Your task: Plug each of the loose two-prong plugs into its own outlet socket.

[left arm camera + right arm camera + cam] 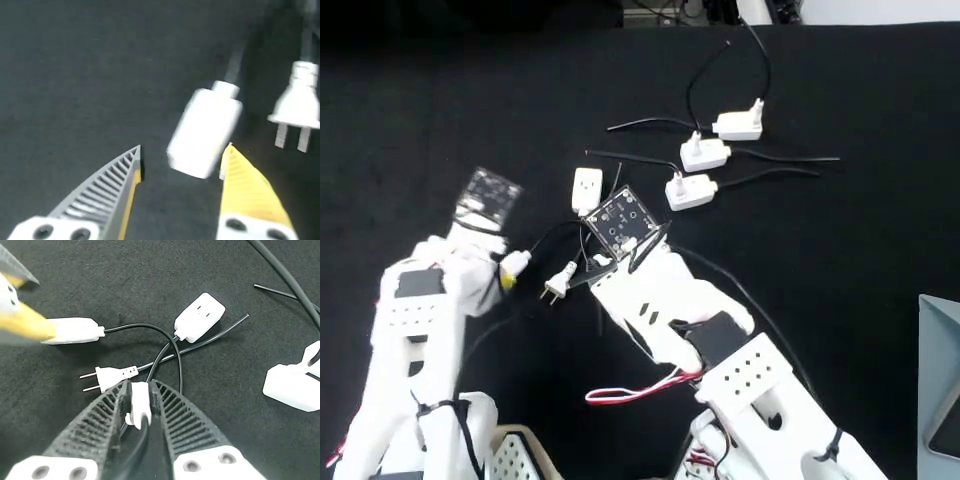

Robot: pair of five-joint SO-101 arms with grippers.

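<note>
Two-prong plug (pixel 107 377) lies loose near the middle of the tabletop (pixel 410 110), its blades bare, between the two hands. The right hand (pixel 139 386) is clamped narrow on a white cable end (pixel 138 401) just beside that plug. I cannot tell whether the held piece is a plug or a socket, since the fingers cover most of it. The left hand (pixel 182 149) stands wide. Its yellow finger (pixel 245 185) touches the flank of a long outlet socket (pixel 205 131) lying flat, and the grey finger (pixel 107 185) is well off on the other side. A second outlet socket (pixel 199 317), slots up, lies a little nearer the far edge, and three mated pairs (pixel 705 153) sit closer still to that edge.

The step in hand looks like seating the left grip on the long outlet socket so it can be braced. To do it well, the hand should shift sideways until the socket body is centred between the fingers. It should then close across the long flanks, clear of the slotted face and of the cord. Closing with one finger pressing first would likely push the socket askew.

Both arms lean in low from the near edge, wrists tilted down, with the hands near each other over the crossing black cords (pixel 172 355).
</note>
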